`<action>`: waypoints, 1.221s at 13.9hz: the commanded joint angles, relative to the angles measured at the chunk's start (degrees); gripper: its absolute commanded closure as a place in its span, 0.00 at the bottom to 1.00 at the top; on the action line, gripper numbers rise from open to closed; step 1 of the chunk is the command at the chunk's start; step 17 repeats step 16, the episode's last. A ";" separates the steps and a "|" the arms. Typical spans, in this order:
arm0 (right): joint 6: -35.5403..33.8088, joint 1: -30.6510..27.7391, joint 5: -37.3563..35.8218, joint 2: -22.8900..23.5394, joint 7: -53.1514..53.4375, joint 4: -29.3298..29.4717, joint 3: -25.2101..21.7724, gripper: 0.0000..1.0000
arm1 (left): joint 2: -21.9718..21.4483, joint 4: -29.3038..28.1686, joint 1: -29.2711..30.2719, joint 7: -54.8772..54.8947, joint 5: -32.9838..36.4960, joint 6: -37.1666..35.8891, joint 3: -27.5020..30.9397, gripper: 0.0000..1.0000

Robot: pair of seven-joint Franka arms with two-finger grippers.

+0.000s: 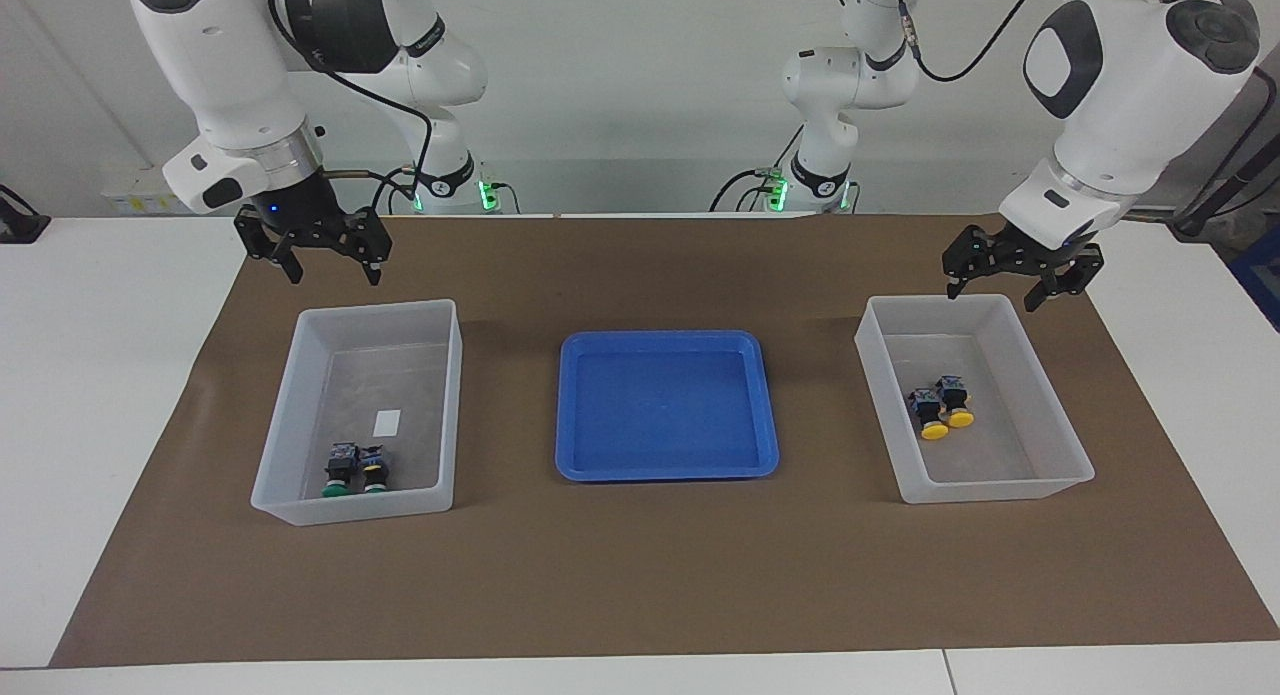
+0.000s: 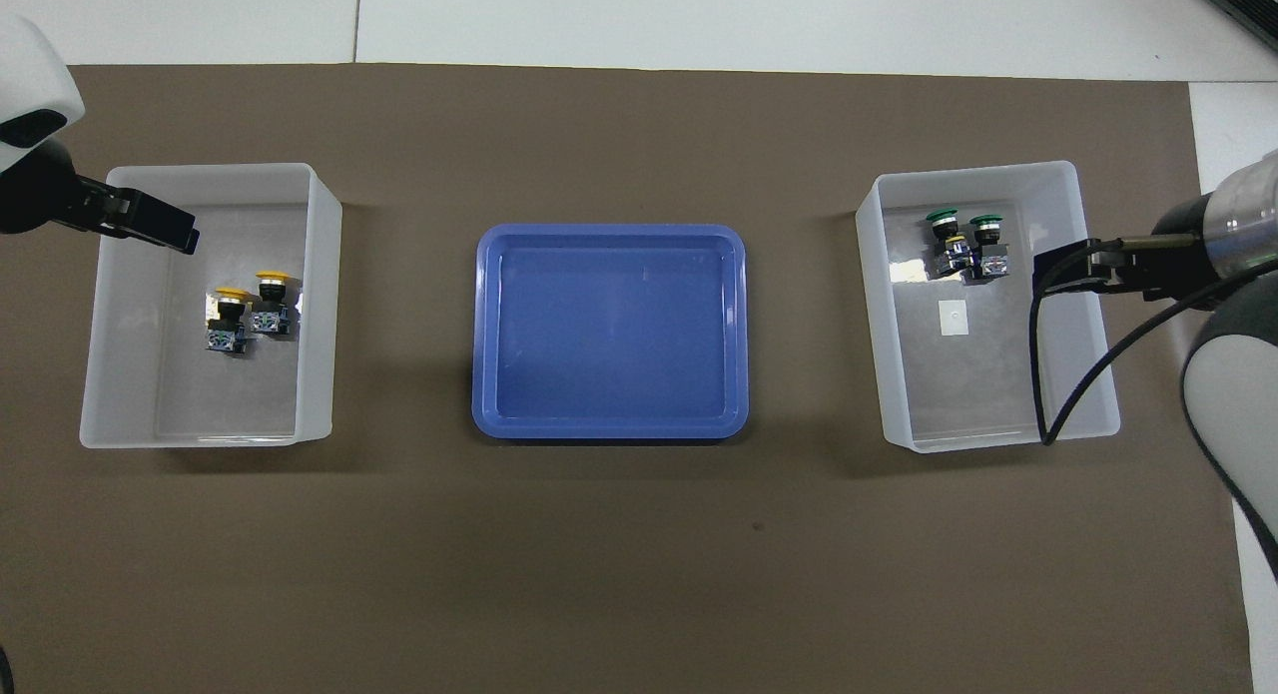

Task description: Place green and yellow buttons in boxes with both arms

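Note:
Two green buttons (image 1: 355, 470) lie side by side in the box (image 1: 278, 415) at the right arm's end; they also show in the overhead view (image 2: 963, 240), in that box (image 2: 869, 315). Two yellow buttons (image 1: 942, 407) lie together in the box (image 1: 880, 405) at the left arm's end, also seen from overhead (image 2: 250, 310) in that box (image 2: 319, 305). My right gripper (image 1: 335, 272) hangs open and empty high over its box, and shows overhead too (image 2: 1073, 267). My left gripper (image 1: 990, 297) hangs open and empty high over its box, also overhead (image 2: 150, 223).
A shallow blue tray (image 1: 565, 405) with nothing in it lies between the two boxes, also seen from overhead (image 2: 479, 325). A brown mat (image 1: 640, 575) covers the table. A small white label (image 1: 386, 422) lies on the floor of the box with the green buttons.

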 commanded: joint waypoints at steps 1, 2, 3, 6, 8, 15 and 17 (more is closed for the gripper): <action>-1.02 -0.37 1.02 0.25 0.58 0.67 0.14 0.00 | -1.58 -2.25 0.13 -0.67 0.75 3.45 -0.12 0.00; -1.02 -0.37 1.02 0.25 0.58 0.67 0.14 0.00 | -2.01 -2.95 0.13 -0.67 0.75 3.73 -0.03 0.00; -1.02 -0.37 1.02 0.25 0.58 0.67 0.14 0.00 | -2.28 -3.57 0.13 -0.76 0.75 3.82 0.05 0.00; -1.02 -0.37 1.02 0.16 0.58 0.67 0.14 0.00 | -2.28 -3.31 0.22 -0.76 1.01 3.47 0.23 0.00; -1.02 -0.37 1.02 0.16 0.58 0.67 0.14 0.00 | -2.37 -3.48 0.40 -0.68 1.01 3.73 0.23 0.00; -1.02 -0.37 1.11 0.16 0.58 0.67 0.14 0.00 | -2.81 -4.54 2.33 -0.59 1.01 4.52 0.14 0.00; -1.02 -0.37 1.02 0.16 0.58 0.67 0.14 0.00 | -2.81 -4.72 2.16 -0.67 1.01 4.61 0.23 0.00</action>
